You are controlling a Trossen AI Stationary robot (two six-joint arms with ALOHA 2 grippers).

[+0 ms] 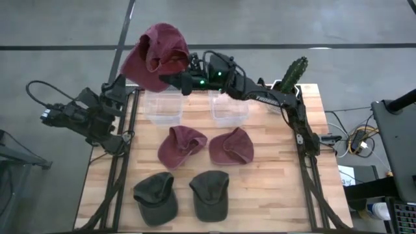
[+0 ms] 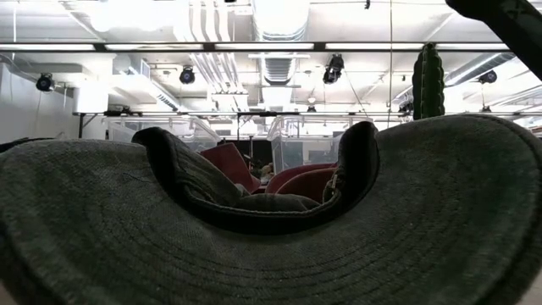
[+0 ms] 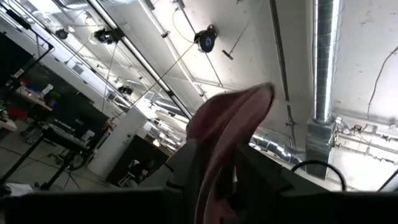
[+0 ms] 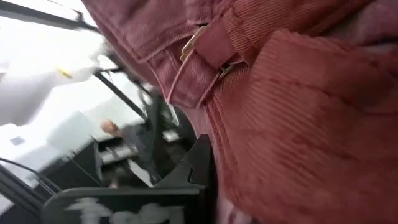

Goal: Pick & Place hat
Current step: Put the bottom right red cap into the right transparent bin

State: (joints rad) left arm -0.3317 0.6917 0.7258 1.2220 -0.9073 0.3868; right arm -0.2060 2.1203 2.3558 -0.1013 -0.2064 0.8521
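Note:
A dark red corduroy hat [image 1: 156,55] is held high above the table's far left corner, beyond the clear bins. My right gripper [image 1: 177,79] reaches to it from the right and is shut on it; the right wrist view is filled with the hat [image 4: 298,124] and its strap buckle [image 4: 194,38]. My left gripper [image 1: 122,83] points up under the hat's left side. In the left wrist view the hat [image 3: 227,134] rises between its two fingers. My left gripper has a thin edge of the red hat [image 3: 214,186] between its two fingers, coming from below and pointing up; the hat stands up above the fingers, clear of the table. My right gripper holds the hat near its back strap [image 4: 211,68], level from the table's right. One finger [image 4: 198,163] lies against the cloth and the hat hides the other.
Two clear bins [image 1: 162,107] [image 1: 229,107] stand at the far side. Two red hats [image 1: 182,144] [image 1: 232,146] lie mid-table, two green hats [image 1: 156,195] [image 1: 209,194] near the front; a green brim [image 2: 271,246] blocks most of the low view. A cactus [image 1: 292,75] stands at the far right corner.

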